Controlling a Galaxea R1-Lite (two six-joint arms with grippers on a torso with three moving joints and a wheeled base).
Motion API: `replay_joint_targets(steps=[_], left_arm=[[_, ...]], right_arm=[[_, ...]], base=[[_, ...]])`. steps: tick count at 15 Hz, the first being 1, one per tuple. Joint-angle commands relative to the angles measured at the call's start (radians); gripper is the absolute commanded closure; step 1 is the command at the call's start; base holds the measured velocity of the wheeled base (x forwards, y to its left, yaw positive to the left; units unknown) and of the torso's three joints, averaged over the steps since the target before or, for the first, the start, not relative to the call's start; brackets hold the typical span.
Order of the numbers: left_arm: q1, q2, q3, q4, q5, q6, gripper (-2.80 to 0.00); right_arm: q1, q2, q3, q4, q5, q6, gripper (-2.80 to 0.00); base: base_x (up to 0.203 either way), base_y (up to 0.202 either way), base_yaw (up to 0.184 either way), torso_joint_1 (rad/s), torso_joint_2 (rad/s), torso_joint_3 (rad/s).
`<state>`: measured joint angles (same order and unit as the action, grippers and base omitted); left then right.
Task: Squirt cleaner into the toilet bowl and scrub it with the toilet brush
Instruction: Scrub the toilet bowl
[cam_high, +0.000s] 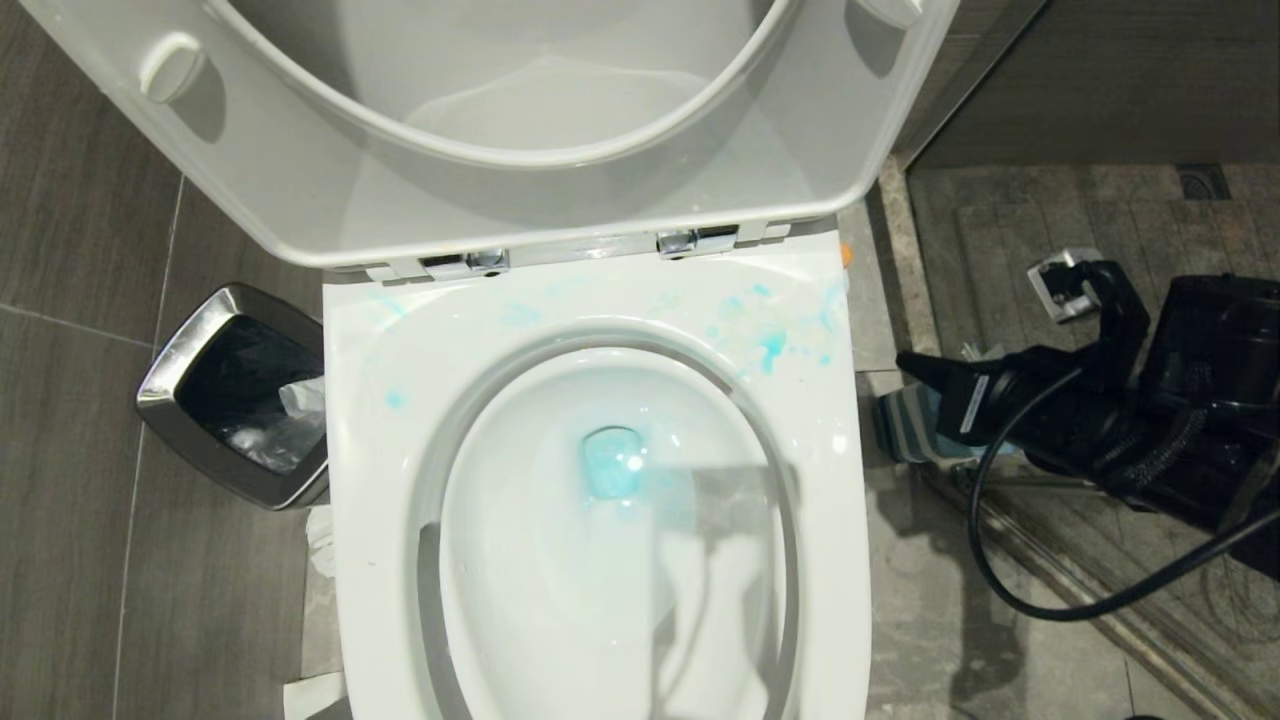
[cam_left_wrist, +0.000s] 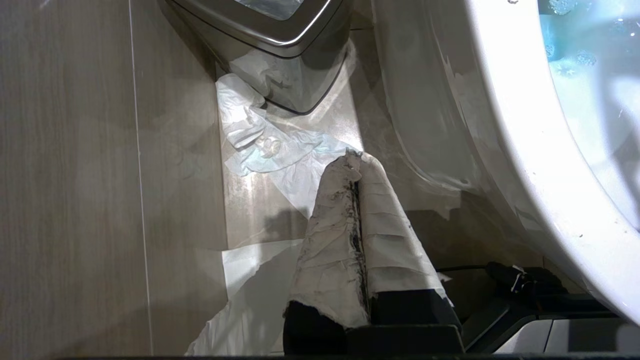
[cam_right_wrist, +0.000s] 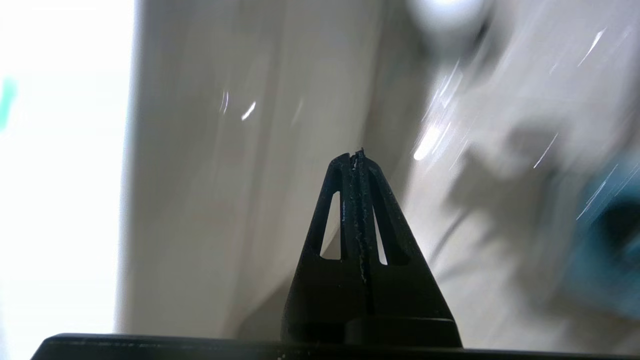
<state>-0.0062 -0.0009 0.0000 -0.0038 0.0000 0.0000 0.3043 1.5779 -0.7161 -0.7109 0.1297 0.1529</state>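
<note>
Beside toilet bowl (cam_high: 380, 400) | right gripper (cam_right_wrist: 356, 156) jaws pressed together, empty | left gripper (cam_left_wrist: 356, 162) jaws together, left wrist view only

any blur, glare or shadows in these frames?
Right wrist view: background motion-smeared, blown-out white on one side, only the shut right gripper sharp. Head view: sharp, an arm's shadow across the toilet bowl. Left wrist view: sharp, floor glare beside the bin.

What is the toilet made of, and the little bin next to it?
The toilet bowl looks like glossy white ceramic, since lights reflect off it. Its lid looks like smoother, duller plastic. The bin seems to be shiny metal, probably steel: its rim mirrors the room. A black bag lines it.
</note>
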Motion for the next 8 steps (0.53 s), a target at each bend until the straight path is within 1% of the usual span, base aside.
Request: replay_joint_targets(steps=[1, 3, 4, 5, 6, 7, 8], left_arm=[[0.000, 0.001, 0.000, -0.001, 0.000, 0.000, 0.00], [0.000, 0.001, 0.000, -0.001, 0.000, 0.000, 0.00], [0.000, 0.001, 0.000, -0.001, 0.000, 0.000, 0.00], [0.000, 0.001, 0.000, 0.000, 0.000, 0.000, 0.00], [0.000, 0.001, 0.000, -0.001, 0.000, 0.000, 0.00], [0.000, 0.001, 0.000, -0.001, 0.000, 0.000, 0.00], [0.000, 0.001, 0.000, -0.001, 0.000, 0.000, 0.00]], right_arm=[[0.001, -0.077, 0.106, 0.074, 0.029, 0.052, 0.00], [-0.005, -0.093, 0.191, 0.074, 0.042, 0.041, 0.00], [-0.030, -0.095, 0.236, 0.048, 0.042, 0.007, 0.00], [-0.056, -0.096, 0.288, 0.011, 0.044, -0.053, 0.00], [-0.075, -0.094, 0.336, -0.038, 0.042, -0.136, 0.00], [-0.101, -0.091, 0.384, -0.104, 0.041, -0.202, 0.00], [-0.123, -0.082, 0.428, -0.177, 0.041, -0.236, 0.00]], base=[[0.000, 0.000, 0.000, 0.000, 0.00, 0.000], [0.000, 0.000, 0.000, 0.000, 0.00, 0.000], [0.000, 0.000, 0.000, 0.000, 0.00, 0.000], [0.000, 0.000, 0.000, 0.000, 0.00, 0.000], [0.000, 0.000, 0.000, 0.000, 0.00, 0.000], [0.000, 0.000, 0.000, 0.000, 0.00, 0.000], [0.000, 0.000, 0.000, 0.000, 0.00, 0.000]])
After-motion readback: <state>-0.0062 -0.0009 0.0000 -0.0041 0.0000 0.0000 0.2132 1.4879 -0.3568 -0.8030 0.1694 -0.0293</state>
